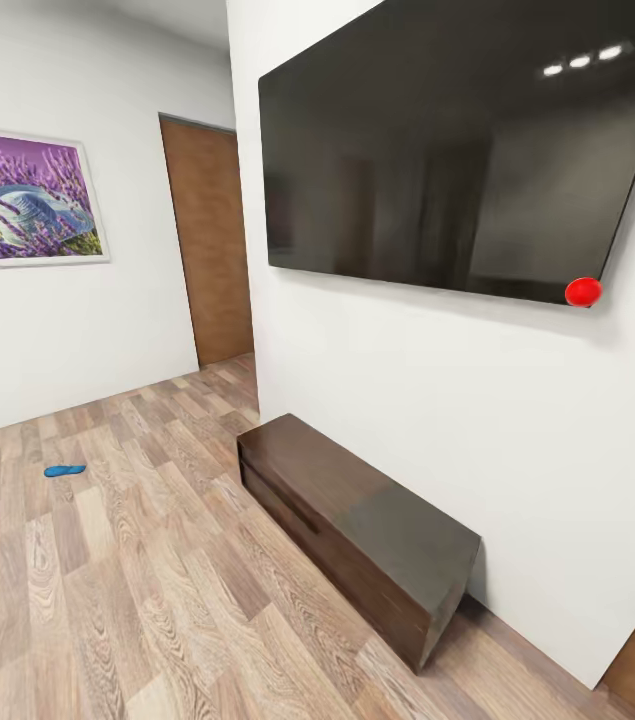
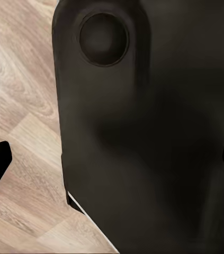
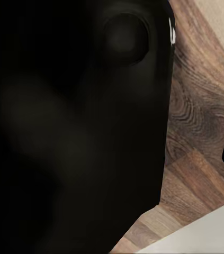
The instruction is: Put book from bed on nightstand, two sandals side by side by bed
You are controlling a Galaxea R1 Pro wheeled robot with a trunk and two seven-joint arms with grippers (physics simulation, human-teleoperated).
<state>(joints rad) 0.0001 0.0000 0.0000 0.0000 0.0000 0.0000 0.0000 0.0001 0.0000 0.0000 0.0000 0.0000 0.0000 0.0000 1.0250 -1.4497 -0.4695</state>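
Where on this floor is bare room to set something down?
The wood floor is bare between the blue sandal and the long dark cabinet, and toward the brown door. It is tight along the wall under the TV, where the cabinet stands.

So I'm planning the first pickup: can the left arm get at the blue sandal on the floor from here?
Probably not. The sandal lies far off across bare floor, and the head view shows no arm near it; the robot would need to drive closer.

Bright, even head view with ceiling-light glare on the television (image 1: 457, 150); wrist views dim and blurred
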